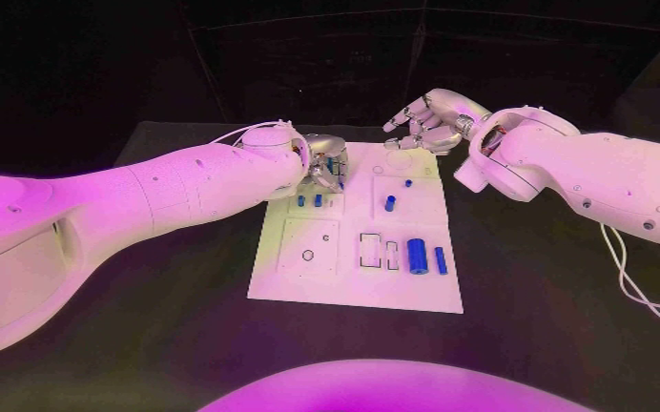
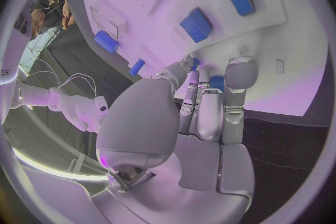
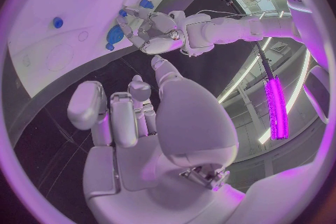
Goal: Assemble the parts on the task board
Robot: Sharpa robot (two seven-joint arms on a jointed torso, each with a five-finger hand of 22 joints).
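The white task board lies mid-table. My left hand hangs over its far left corner, and the thumb and fingertips close around a small blue part, also seen as the blue part, right at the board surface. Two blue blocks sit just nearer me. A short blue cylinder and a blue peg stand mid-board. A thick blue cylinder and a thin blue bar lie at the near right. My right hand hovers past the board's far edge, fingers apart, holding nothing.
Outlined slots and a round hole mark the board's near half. Black table surrounds the board. My left forearm stretches over the table's left side, and the right forearm over its far right.
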